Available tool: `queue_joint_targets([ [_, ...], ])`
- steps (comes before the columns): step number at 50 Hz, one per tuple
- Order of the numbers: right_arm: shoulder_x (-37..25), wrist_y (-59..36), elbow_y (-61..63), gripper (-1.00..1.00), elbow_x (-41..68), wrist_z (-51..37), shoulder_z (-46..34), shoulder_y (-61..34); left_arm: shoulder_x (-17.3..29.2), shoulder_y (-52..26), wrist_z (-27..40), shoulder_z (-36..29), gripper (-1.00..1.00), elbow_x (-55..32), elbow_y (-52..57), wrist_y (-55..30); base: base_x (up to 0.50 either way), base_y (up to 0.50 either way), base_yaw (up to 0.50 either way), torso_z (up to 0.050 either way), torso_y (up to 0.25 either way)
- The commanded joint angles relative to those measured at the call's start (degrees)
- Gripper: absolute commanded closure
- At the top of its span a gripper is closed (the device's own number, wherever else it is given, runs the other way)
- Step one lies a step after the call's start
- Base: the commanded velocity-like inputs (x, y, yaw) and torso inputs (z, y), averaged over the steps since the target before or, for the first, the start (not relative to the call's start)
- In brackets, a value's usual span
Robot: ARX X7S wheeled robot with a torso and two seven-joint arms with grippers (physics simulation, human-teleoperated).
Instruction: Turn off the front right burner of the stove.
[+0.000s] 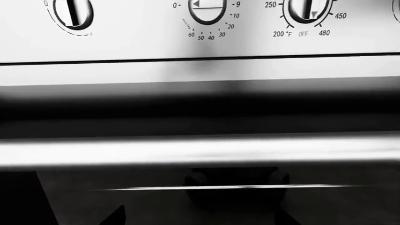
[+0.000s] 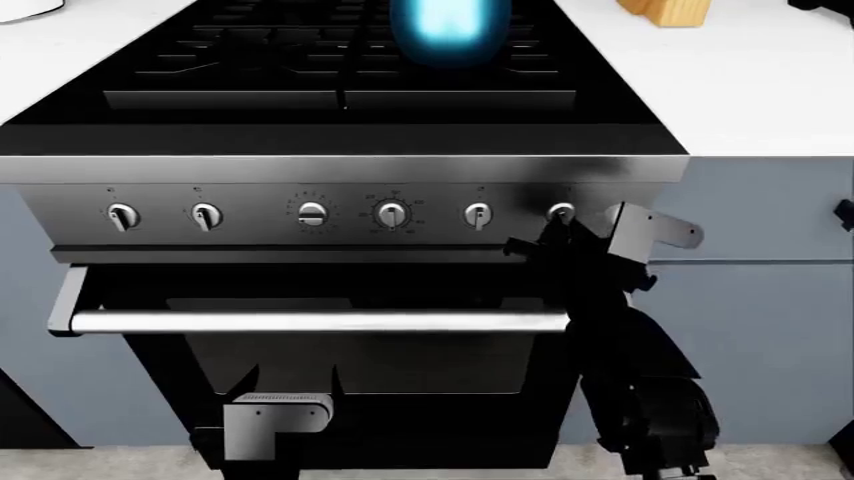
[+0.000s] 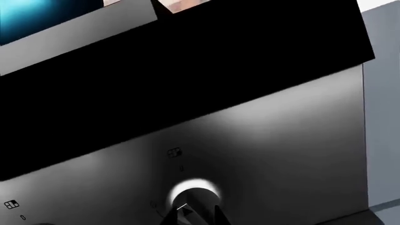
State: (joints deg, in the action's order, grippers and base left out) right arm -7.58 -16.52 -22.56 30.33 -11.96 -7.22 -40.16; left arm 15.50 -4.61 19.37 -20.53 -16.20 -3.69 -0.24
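While at stove (image 2: 347,180) knob (image 2: 562,213) | right tool (image 2: 567,232) state unclear | white counter (image 2: 761,90)

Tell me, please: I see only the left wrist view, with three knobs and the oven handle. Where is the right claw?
Observer: The right claw is at the rightmost knob on the stove panel.
Operator: Is it closed on that knob?
Observer: I cannot tell. In the right wrist view, dark fingertips cover the knob's lower edge.
Operator: Is any burner lit?
Observer: A blue glow shows over the cooktop grates, right of the middle.
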Motion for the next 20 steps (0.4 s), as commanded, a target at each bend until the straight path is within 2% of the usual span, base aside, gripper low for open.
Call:
queue_joint_targets([
  [1, 2.6, 0.7, -0.3, 1.0, 9.3, 4.0, -1.3, -1.1, 0.2, -0.1, 0.2, -0.2, -1.0, -0.2, 0.3, -0.3, 0.0, 0.0, 0.01, 0.0, 0.0],
  [20, 2.6, 2.0, -2.2, 1.0, 10.7, 2.3, -0.9, -1.2, 0.3, -0.1, 0.3, -0.5, -1.0, -0.4, -0.1, 0.3, 0.0, 0.0, 0.0, 0.0, 0.0],
])
